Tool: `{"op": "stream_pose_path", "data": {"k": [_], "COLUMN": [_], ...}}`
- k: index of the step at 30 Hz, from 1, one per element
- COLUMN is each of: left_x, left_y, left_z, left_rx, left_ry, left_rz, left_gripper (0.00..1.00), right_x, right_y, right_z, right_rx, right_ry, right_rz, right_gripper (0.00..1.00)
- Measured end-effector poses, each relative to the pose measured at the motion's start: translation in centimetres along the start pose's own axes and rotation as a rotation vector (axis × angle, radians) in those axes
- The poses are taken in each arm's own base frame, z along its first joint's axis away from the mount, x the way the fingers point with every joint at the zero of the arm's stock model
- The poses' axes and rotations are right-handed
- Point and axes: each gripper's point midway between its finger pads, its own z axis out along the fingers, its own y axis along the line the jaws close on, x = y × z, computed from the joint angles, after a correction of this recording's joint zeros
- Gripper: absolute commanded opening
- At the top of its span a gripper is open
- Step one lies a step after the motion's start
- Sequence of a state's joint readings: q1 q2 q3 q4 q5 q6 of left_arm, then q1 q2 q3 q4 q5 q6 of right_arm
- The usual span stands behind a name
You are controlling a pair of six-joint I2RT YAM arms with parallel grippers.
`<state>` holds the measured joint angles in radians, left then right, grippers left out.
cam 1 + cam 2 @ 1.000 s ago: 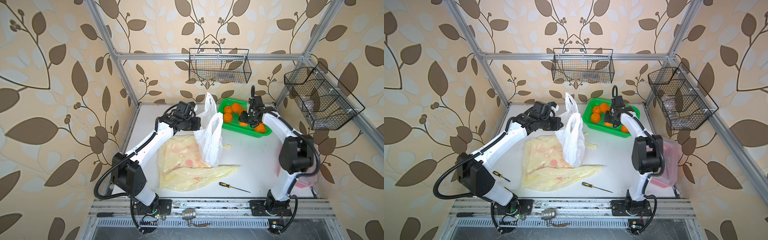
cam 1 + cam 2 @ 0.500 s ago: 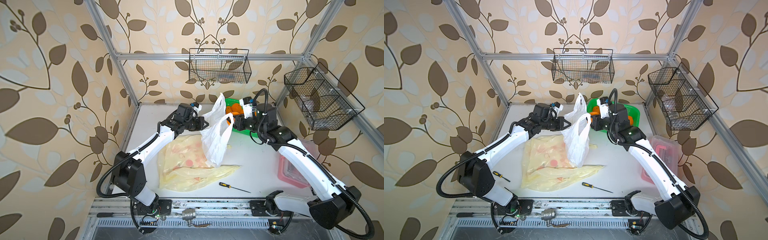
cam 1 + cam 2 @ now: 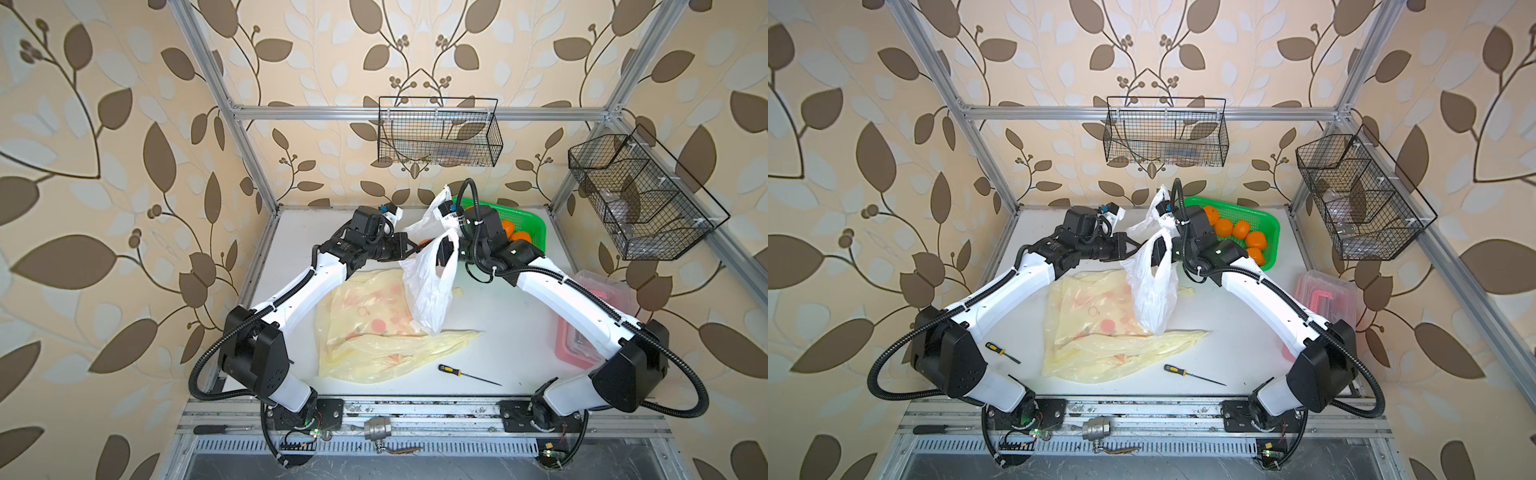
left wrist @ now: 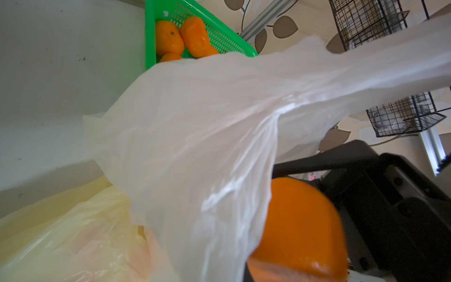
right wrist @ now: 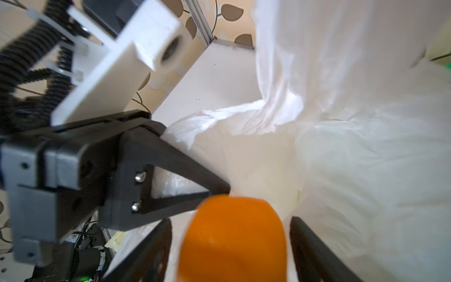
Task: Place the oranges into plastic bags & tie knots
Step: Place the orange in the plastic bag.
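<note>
My left arm (image 3: 291, 298) and right arm (image 3: 573, 304): white link shells, black joint housings, ribbed black cable hoses (image 3: 191, 374) looping at each base. Left claw (image 3: 409, 249) fingers (image 5: 127, 158): black triangular frames, silver screws.

Six oranges (image 3: 1241, 230) visible, three bags (image 3: 1152, 291), two screwdrivers (image 3: 1173, 370), two wire baskets (image 3: 1165, 133).

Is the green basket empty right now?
No, several oranges lie bunched together inside the green basket in a top view.
</note>
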<state>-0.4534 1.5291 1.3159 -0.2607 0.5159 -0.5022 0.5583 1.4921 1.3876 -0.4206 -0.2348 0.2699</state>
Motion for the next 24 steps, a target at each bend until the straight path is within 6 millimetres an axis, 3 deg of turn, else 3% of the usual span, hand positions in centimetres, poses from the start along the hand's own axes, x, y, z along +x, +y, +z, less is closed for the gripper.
{"op": "stream_pose_path", "data": {"k": [2, 5, 8, 10, 12, 15, 17, 22, 24], "left_x": [-0.1, -0.2, 0.0, 0.2, 0.5, 0.2, 0.0, -0.2, 0.0], "left_y": [0.3, 1.0, 1.7, 2.7, 3.6, 4.2, 4.2, 4.2, 4.1], "left_z": [-0.3, -0.7, -0.8, -1.0, -1.3, -1.9, -2.2, -2.5, -2.5], "left_rx": [-0.008, -0.035, -0.075, -0.132, -0.187, -0.254, -0.273, -0.295, -0.303], "left_ry": [-0.007, -0.022, -0.023, -0.017, -0.005, 0.0, 0.004, 0.013, 0.023], "left_rz": [-0.005, -0.012, -0.016, -0.017, -0.015, 0.009, 0.021, 0.052, 0.059], "left_gripper": [0.0, 0.0, 0.0, 0.0, 0.0, 0.0, 0.0, 0.0, 0.0], "right_x": [-0.2, -1.7, -3.6, -4.3, -4.3, -2.9, -1.6, 4.6, 6.5], "right_y": [0.3, 0.7, 0.4, -1.2, -4.1, -10.1, -14.4, -25.7, -29.2], "right_z": [-0.5, -3.0, -7.2, -9.9, -11.6, -11.9, -10.9, -7.7, -7.2], "right_rx": [-0.002, 0.013, 0.056, 0.127, 0.22, 0.386, 0.486, 0.733, 0.804], "right_ry": [-0.009, -0.079, -0.203, -0.282, -0.332, -0.318, -0.261, -0.014, 0.057], "right_rz": [-0.011, -0.031, -0.045, -0.028, 0.02, 0.14, 0.22, 0.427, 0.491], "right_gripper": [0.95, 0.93, 0.9, 0.89, 0.88, 0.88, 0.88, 0.87, 0.87]}}
